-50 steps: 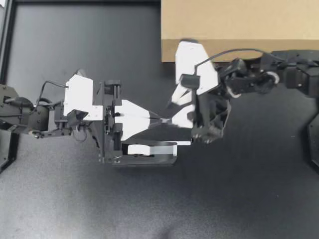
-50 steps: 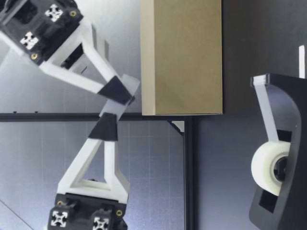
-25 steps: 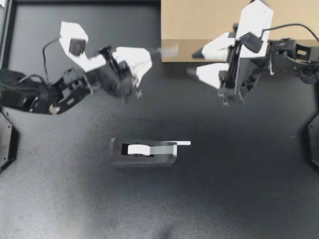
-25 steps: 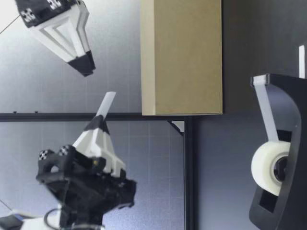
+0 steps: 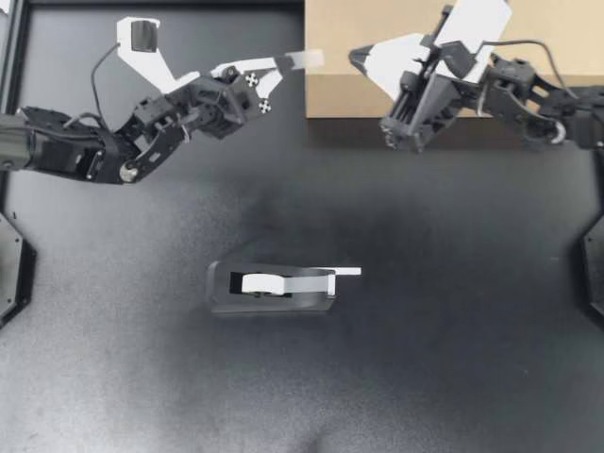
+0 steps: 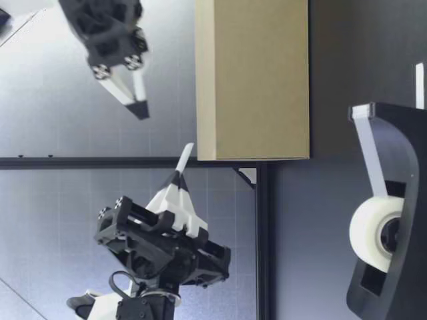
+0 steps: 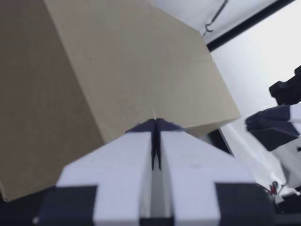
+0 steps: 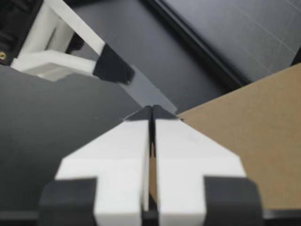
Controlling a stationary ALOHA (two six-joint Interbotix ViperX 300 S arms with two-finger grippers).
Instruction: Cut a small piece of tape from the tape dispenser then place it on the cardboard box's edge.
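**Both arms swung up from tape dispenser (image 5: 272,289) to cardboard box (image 5: 340,94)**

Reaches in with left gripper (image 5: 281,65) tilted upward and pinching tape piece (image 5: 304,60), strip end at the box's top corner; contact not discernible. Angles right gripper (image 5: 357,55) over the box top, fingers pressed together on nothing, tip near the strip. Places dispenser well apart from both.

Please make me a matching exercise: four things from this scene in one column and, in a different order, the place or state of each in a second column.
1 left gripper
2 right gripper
3 tape dispenser
4 cardboard box

A at one edge of the table
B jaws shut, holding nothing
C in the middle of the table
D jaws shut on a piece of tape

Pairs: 1-D, 2-B, 3-C, 4-A
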